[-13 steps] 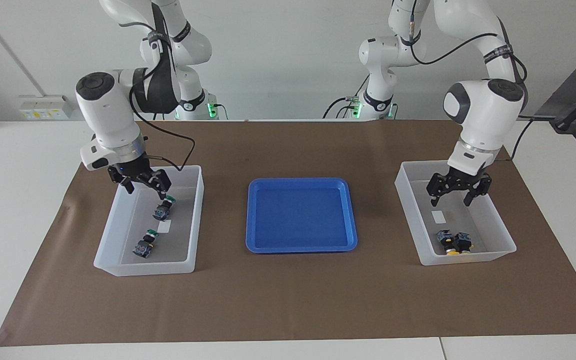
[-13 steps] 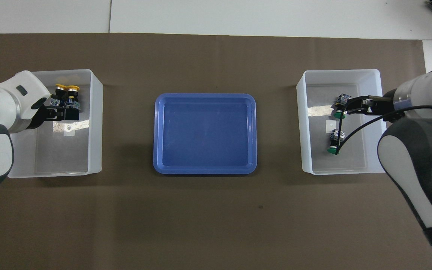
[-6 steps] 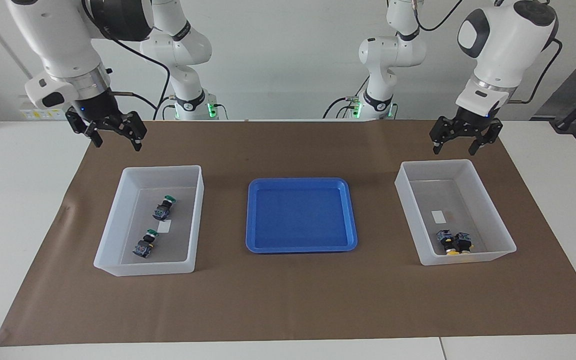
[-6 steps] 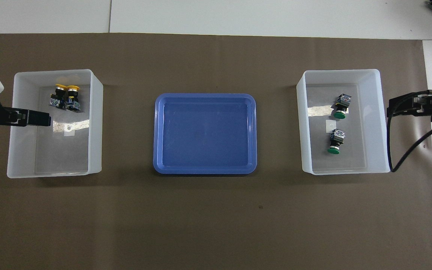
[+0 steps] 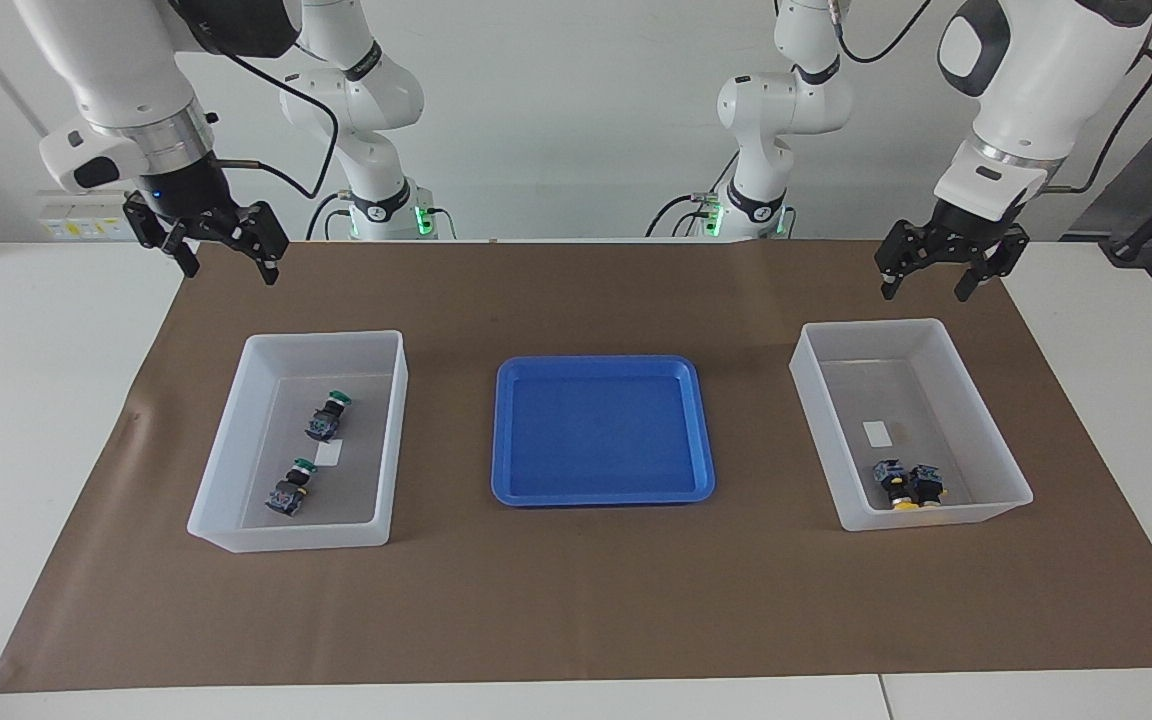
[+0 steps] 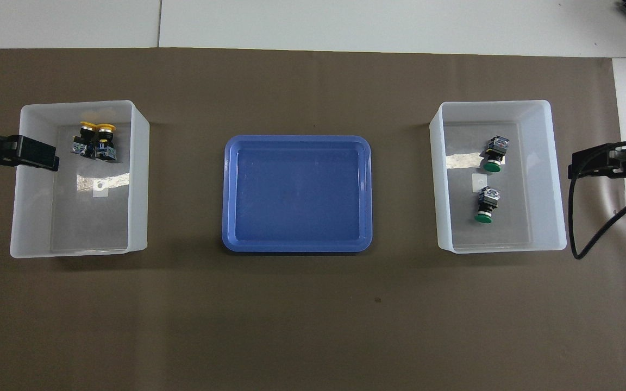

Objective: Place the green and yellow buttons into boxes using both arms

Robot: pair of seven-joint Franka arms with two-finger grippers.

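Four buttons are binned: two green-capped push-buttons (image 5: 324, 414) (image 5: 287, 489) lie in the translucent box (image 5: 228, 440) toward my right arm's end of the bench, one nearer my bases than the other, well apart, long axes running roughly along the box's length. Two yellow mushroom-cap buttons (image 5: 910, 485) sit touching side by side in the matching box (image 5: 976, 400) toward my left arm's end, against its wall farthest from my bases. Blue tray (image 5: 601, 430) at bench centre holds nothing. My right gripper (image 5: 223, 260) hangs raised over the green buttons' box, fingers spread wide, holding nothing; the green buttons lie below it and out toward the bench's outer edge. My left gripper (image 5: 942, 278) hangs likewise over the yellow buttons' box at its own end, fingers apart, empty; the yellow pair lies below it, toward the outer edge. Judgement: sorting looks complete, each colour in its own box, nearest its own arm; no further pick appears needed.
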